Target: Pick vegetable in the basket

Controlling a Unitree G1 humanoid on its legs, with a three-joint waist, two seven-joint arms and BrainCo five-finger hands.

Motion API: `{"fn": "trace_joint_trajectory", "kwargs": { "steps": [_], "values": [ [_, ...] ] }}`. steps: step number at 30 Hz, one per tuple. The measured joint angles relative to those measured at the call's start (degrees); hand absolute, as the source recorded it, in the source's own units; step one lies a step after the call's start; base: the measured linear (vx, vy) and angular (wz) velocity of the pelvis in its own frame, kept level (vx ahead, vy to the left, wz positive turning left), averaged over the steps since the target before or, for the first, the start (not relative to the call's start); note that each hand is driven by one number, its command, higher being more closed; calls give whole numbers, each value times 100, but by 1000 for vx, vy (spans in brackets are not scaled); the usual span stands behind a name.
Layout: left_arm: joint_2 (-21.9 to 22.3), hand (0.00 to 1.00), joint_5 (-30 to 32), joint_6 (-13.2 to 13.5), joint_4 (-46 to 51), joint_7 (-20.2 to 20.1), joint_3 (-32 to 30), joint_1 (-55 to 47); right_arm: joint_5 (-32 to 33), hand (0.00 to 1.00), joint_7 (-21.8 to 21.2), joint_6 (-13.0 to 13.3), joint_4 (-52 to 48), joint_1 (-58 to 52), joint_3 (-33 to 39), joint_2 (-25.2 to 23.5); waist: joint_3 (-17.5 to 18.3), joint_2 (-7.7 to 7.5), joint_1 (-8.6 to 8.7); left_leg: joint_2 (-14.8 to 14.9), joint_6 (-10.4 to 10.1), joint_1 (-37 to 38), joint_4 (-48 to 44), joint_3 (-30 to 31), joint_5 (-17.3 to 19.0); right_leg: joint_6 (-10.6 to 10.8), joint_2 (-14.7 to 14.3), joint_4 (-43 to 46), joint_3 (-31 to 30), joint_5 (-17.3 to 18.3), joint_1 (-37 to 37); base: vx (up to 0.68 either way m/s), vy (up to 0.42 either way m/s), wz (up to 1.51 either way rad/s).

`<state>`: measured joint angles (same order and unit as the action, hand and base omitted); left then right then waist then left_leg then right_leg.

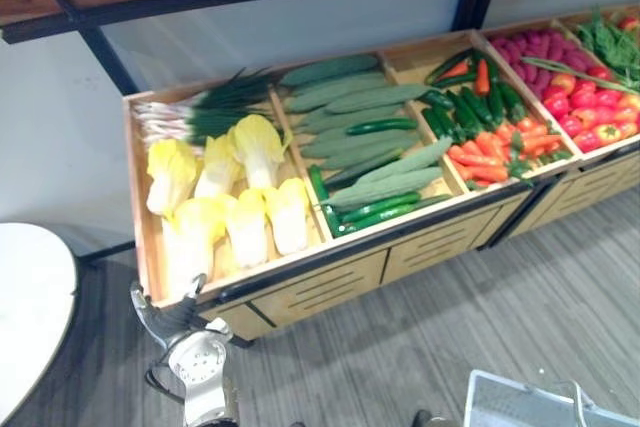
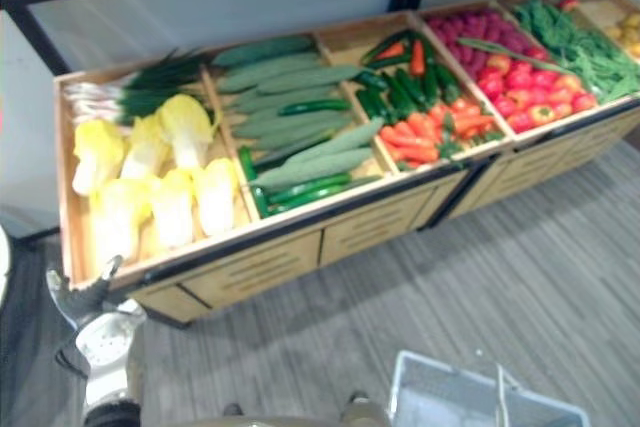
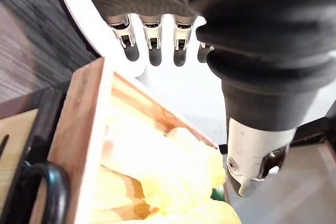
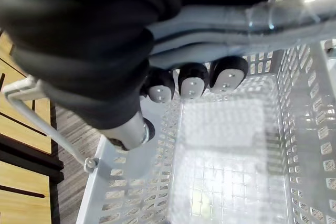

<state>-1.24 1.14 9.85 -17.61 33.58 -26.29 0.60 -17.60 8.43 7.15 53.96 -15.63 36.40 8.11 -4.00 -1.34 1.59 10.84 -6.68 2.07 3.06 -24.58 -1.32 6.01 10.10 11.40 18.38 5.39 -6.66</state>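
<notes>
Fingers (image 3: 152,48) of the left hand (image 1: 162,312) point almost sideways and apart by the near-left cabbages (image 1: 245,232): reach in and wrap one squarely, right hand (image 4: 160,88) gripping the empty basket's (image 4: 310,129) handle (image 4: 294,9).

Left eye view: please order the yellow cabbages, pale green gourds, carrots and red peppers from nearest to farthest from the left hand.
From the left hand, at the stand's front left:
1. yellow cabbages, leftmost compartment.
2. pale green gourds, next compartment.
3. carrots, third compartment.
4. red peppers, far right.
</notes>
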Motion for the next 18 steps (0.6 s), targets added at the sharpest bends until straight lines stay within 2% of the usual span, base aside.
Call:
{"fn": "trace_joint_trajectory", "kwargs": {
  "steps": [4, 5, 7, 12, 18],
  "values": [
    [-278, 0, 2, -5, -26, 239, -25, 202, -39, 100, 19, 64, 40, 65, -316, 137, 0, -27, 69, -15, 5, -48, -6, -16, 3, 6, -24, -148, -65, -128, -17, -30, 18, -7],
    [-431, 0, 18, -1, -112, 290, -34, 256, -49, 100, 21, 66, 51, 121, -421, 210, 1, -25, 124, -20, 6, -90, -12, -22, 3, 7, -27, -157, -104, -151, -68, -57, 14, -11],
    [-680, 0, 25, -5, -473, 424, -78, 386, -55, 100, 25, 67, 87, 242, -624, 327, -5, -10, 125, -6, 6, -104, -13, -143, 3, -11, -71, -203, -246, -237, -163, -48, 5, -28],
    [-882, 0, 191, -58, -1092, 577, -67, 808, -57, 100, 68, 156, 91, 382, -951, 511, -73, 13, 157, -2, 8, -306, -37, -204, -16, -31, -115, -342, -355, -381, -369, -39, -4, -15],
    [-1328, 0, 189, -127, -1295, 696, -122, 1460, -56, 100, 111, 225, 86, 676, -1342, 571, -387, -69, 157, 56, 3, -614, -117, -371, -37, -94, -203, -364, -550, -496, -766, 3, -22, -17]
  ]
}}
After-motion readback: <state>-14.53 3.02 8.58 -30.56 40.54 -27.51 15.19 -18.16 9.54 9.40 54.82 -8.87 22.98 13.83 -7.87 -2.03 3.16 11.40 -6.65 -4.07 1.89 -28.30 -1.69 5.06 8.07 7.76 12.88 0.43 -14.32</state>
